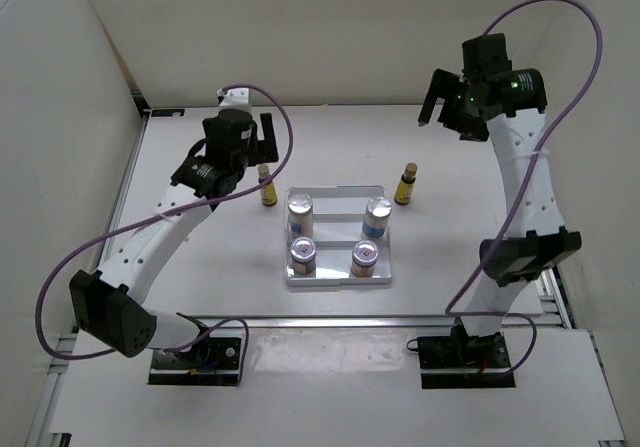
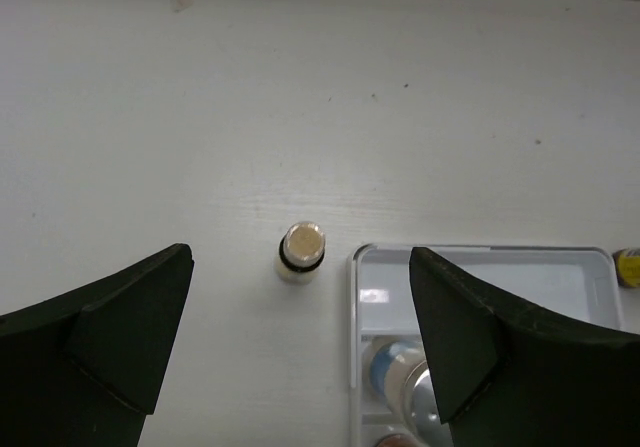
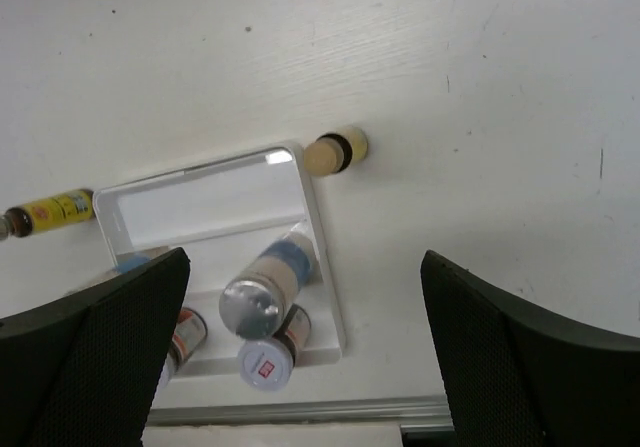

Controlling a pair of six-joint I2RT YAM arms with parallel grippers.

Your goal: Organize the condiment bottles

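A white stepped tray (image 1: pixel 338 195) in the middle of the table holds four silver-lidded jars: two at the back (image 1: pixel 300 210) (image 1: pixel 377 215) and two in front (image 1: pixel 303 255) (image 1: pixel 365 258). One slim yellow bottle (image 1: pixel 267 189) stands just left of the tray, another (image 1: pixel 405 183) just right of it. My left gripper (image 1: pixel 250 145) hangs open above the left bottle (image 2: pixel 302 251), whose cap lies between the fingers from above. My right gripper (image 1: pixel 440 112) is open, high at the back right, looking down on the right bottle (image 3: pixel 337 152) and the tray (image 3: pixel 200 202).
White walls close in the table on the left, back and right. A metal rail runs along the near edge by the arm bases (image 1: pixel 200 357). Bare tabletop lies behind the tray and on both sides of the bottles.
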